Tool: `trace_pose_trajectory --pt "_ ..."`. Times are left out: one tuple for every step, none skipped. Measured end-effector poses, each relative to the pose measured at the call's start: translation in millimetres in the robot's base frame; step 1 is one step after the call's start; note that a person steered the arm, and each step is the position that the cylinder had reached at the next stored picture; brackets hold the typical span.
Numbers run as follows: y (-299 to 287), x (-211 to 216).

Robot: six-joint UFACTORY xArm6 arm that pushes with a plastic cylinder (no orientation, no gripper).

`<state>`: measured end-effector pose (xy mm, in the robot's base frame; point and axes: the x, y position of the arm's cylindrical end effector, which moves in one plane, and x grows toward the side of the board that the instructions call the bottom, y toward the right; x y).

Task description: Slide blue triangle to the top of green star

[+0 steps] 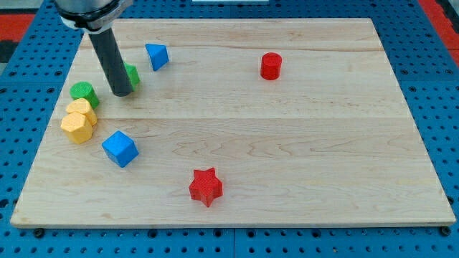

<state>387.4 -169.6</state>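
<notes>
Resting near the board's top-left corner, the blue triangle [156, 56] sits up and to the view's right of the rod's tip [122, 93], clearly apart from it. One corner points toward the view's bottom left; no long axis stands out. The tip grips nothing and covers most of a green block [132, 74], seemingly the star, its shape unclear. Bare wooden board [301, 136] spreads to the triangle's right, while the top edge lies close above it.
</notes>
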Motion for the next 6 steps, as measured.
trace_pose_trajectory --pt "60 0" --pt "65 -24" --pt "62 -58" --pt "58 -92" --pt "38 -87" --pt "15 -88"
